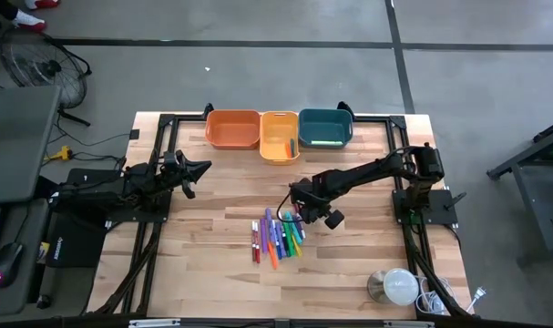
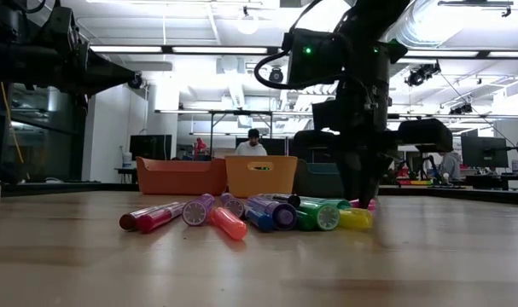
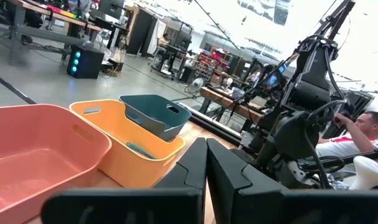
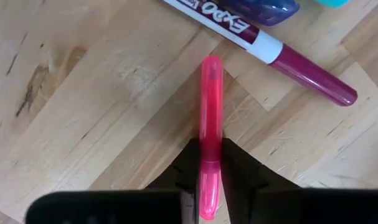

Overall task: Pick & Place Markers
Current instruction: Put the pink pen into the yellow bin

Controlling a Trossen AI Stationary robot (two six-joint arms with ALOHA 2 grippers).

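Observation:
Several markers (image 1: 278, 237) in red, orange, purple, blue, green and yellow lie side by side on the wooden table, near its middle. At the far right end of that heap my right gripper (image 1: 299, 215) points down and is shut on a pink marker (image 4: 211, 106). Just beyond it lies a white-and-magenta marker (image 4: 282, 53). In the low view the right fingers (image 2: 363, 192) reach down to the table top beside a yellow marker (image 2: 354, 219). My left gripper (image 1: 201, 168) waits shut at the table's left, above the surface, touching nothing. My right gripper pinches the pink marker's barrel (image 4: 210, 144) between its two fingers, nearer one end than the middle. The fingers come from above, pointing down, and lie across the marker. The marker is level, and seems to lie on the table.
Three bins stand in a row at the far edge: orange (image 1: 232, 128), yellow (image 1: 279, 135) and teal (image 1: 324, 128); the yellow and teal ones hold something small. A white round object (image 1: 399, 286) sits at the near right corner. Bare wood lies left of the markers.

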